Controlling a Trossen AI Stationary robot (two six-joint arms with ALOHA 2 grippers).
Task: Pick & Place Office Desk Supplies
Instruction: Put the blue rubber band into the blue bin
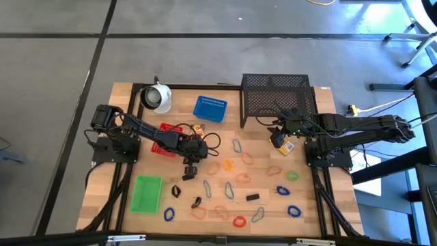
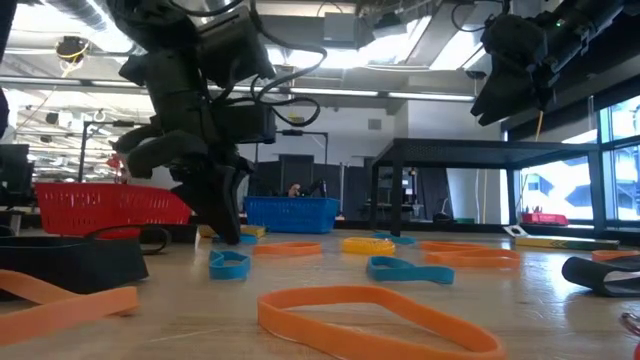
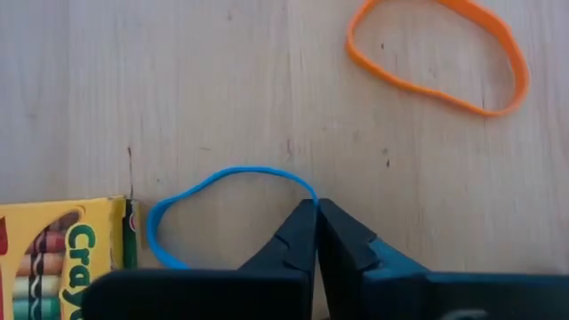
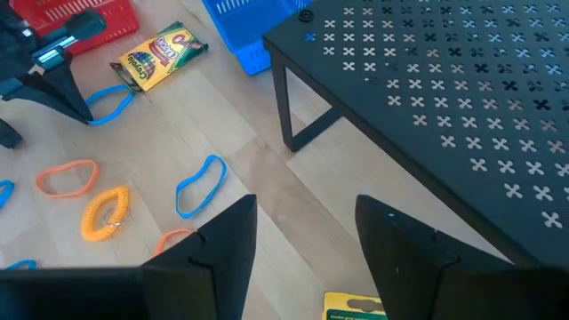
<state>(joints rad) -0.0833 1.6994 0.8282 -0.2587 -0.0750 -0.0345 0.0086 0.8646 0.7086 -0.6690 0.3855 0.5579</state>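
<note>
Left end effector [image 3: 316, 212] down at the wooden surface [image 1: 321, 205], fingers clenched together right on the rim of a blue band loop [image 3: 191, 200], pinching its edge. Just beside that loop, a yellow crayon box [image 3: 58, 253]; farther off on the bare wood, an orange band loop [image 3: 436, 53], well apart from the fingertips. In the high view, left end effector [image 1: 189, 171] near the middle of the surface, between the red tray [image 1: 162, 137] and a scatter of coloured loops. Blue tray [image 1: 209, 108] behind it, green tray [image 1: 146, 193] toward the front-left corner. Small black clips [image 1: 253, 197] among the loops toward the front.

Right end effector [image 4: 307, 236] raised above the surface, fingers spread apart and released, nothing between them. Next to the front edge of the black mesh rack [image 1: 278, 96]; below it another small yellow box [image 1: 285, 145], partly hidden. White round cup-like object [image 1: 157, 98] at the back-left of the surface.
</note>
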